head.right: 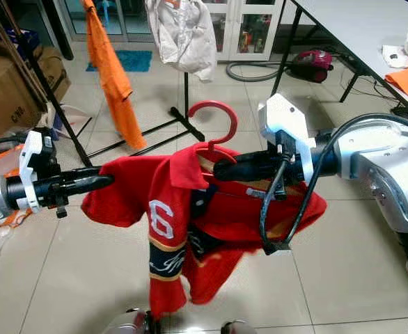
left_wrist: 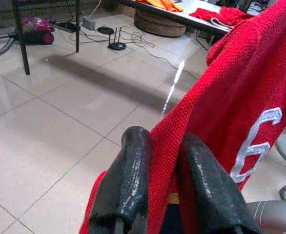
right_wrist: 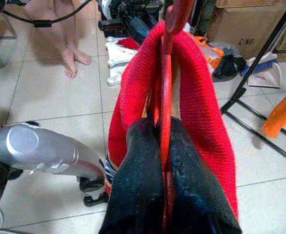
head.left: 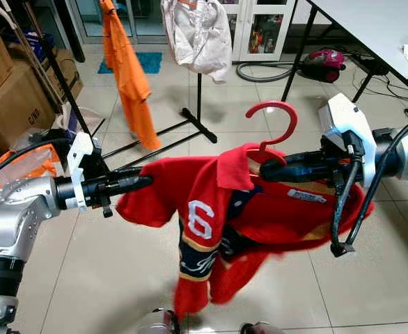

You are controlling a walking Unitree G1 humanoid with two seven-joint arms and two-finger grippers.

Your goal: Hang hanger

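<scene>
Hanger (head.left: 270,122) rides between both arms, red shirt (head.left: 211,209) draped on it. Right gripper (head.left: 268,170) clamps its fingers on the hanger's neck, keeping the hook upright and free for the rack (head.left: 190,115) ahead. Left gripper (head.left: 143,182) pinches the sleeve, spreading the cloth clear of the floor.

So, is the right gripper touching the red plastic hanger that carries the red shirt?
Touching. In the right wrist view the right gripper has both black fingers pressed on the red plastic hanger, no gap, with the red shirt draped around.
</scene>
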